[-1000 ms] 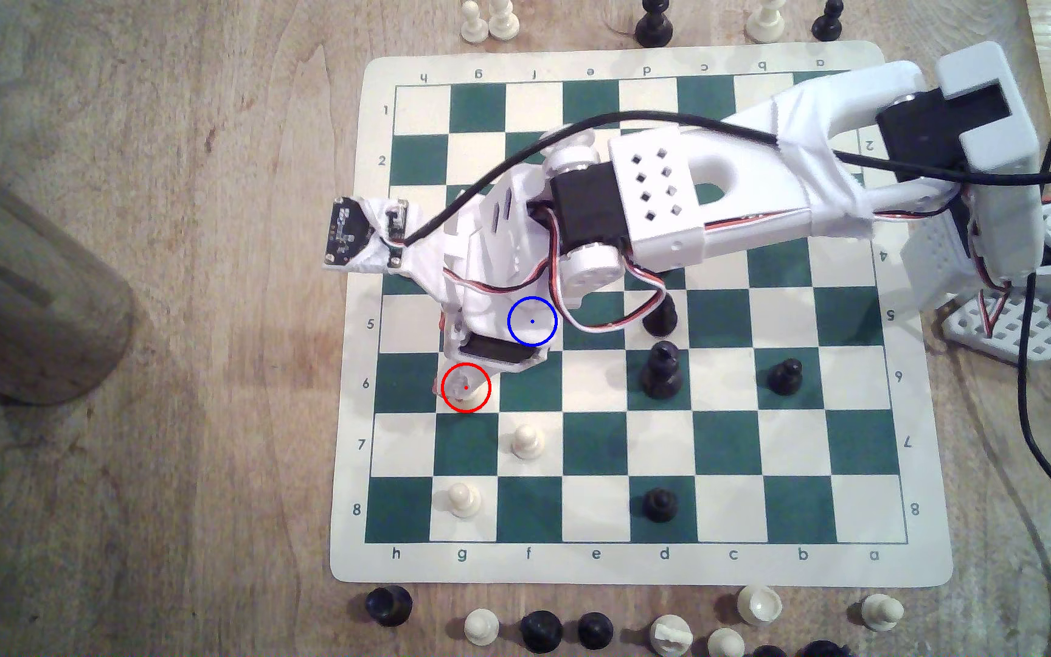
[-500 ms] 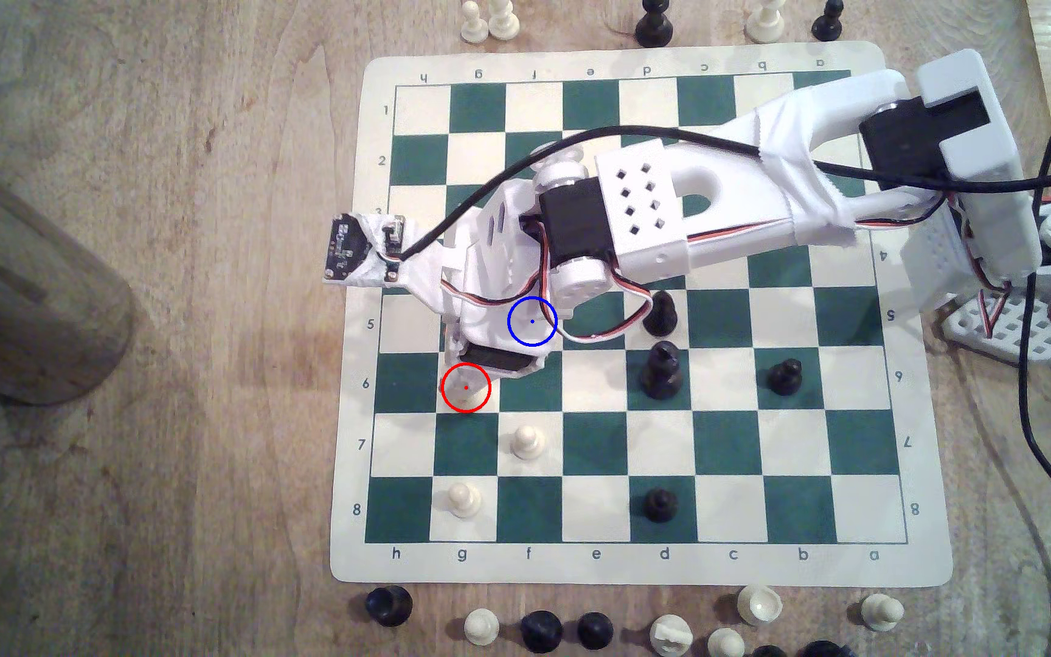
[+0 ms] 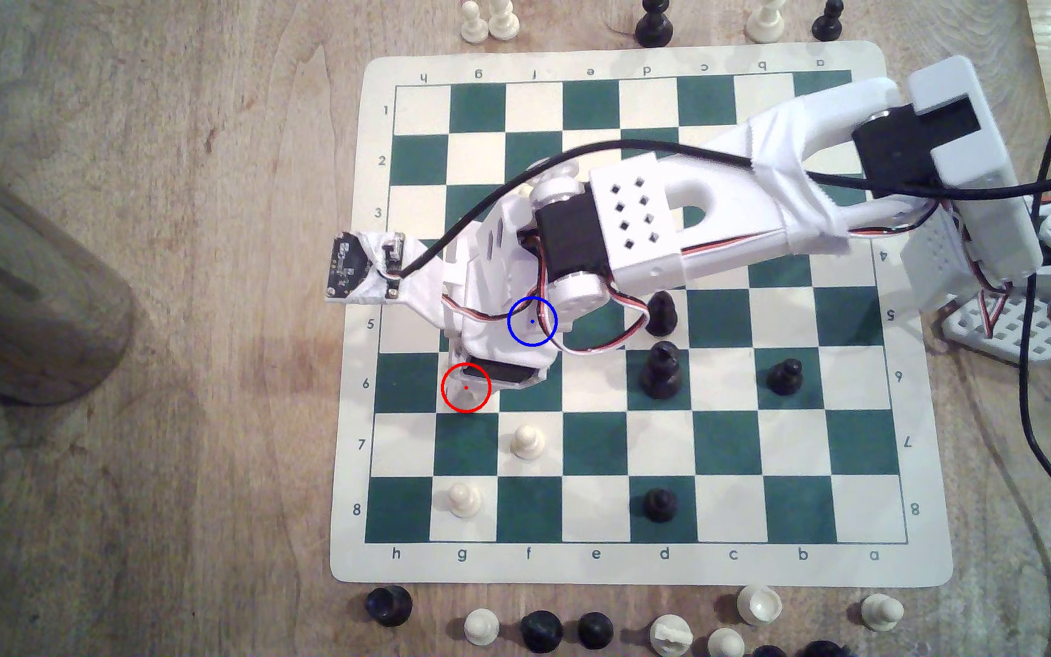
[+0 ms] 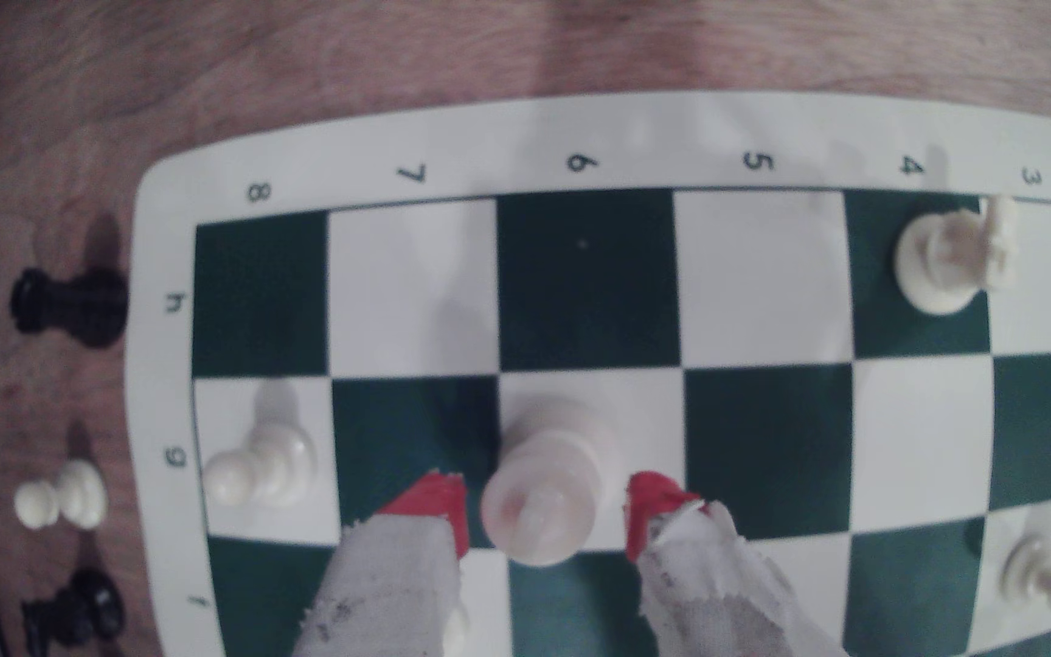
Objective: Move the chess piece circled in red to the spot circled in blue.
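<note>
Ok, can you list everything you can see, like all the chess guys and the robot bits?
tall piece: one, cream, red-ringed square g6
blue-ringed spot: one, cream square f5, beside the claw
white pawns: three, cream, on g8, f7 and f3
jagged-topped piece: one, cream, on h4
black pieces: four, on d5, d6, b6 and d8
spare pieces: about fifteen, black and cream, on the table past both board ends
board: one, green and cream, on the table
table: one, brown wood
round object: one, brown, the exterior view's left
cables: several, black, the exterior view's right
arm: one, white with black motors, over the board
claw: one, red-tipped, open around the tall piece
</note>
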